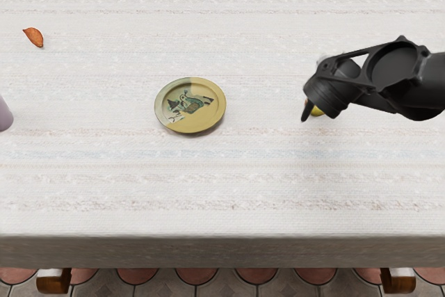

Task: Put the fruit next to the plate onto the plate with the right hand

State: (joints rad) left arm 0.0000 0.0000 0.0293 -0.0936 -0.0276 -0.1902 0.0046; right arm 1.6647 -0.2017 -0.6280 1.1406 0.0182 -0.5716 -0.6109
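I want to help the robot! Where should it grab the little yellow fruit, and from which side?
Probably from above, closing around its rounded sides. The yellow fruit sits low on the flat table with only a sliver showing beneath the right hand, which hangs right over it, so coming down looks easiest.

We can read no words, numbers, brands or signs anywhere. The only marking we see is a dark painted picture on the yellow-green plate point(190, 105), left of the scene's middle, and it bears no lettering.
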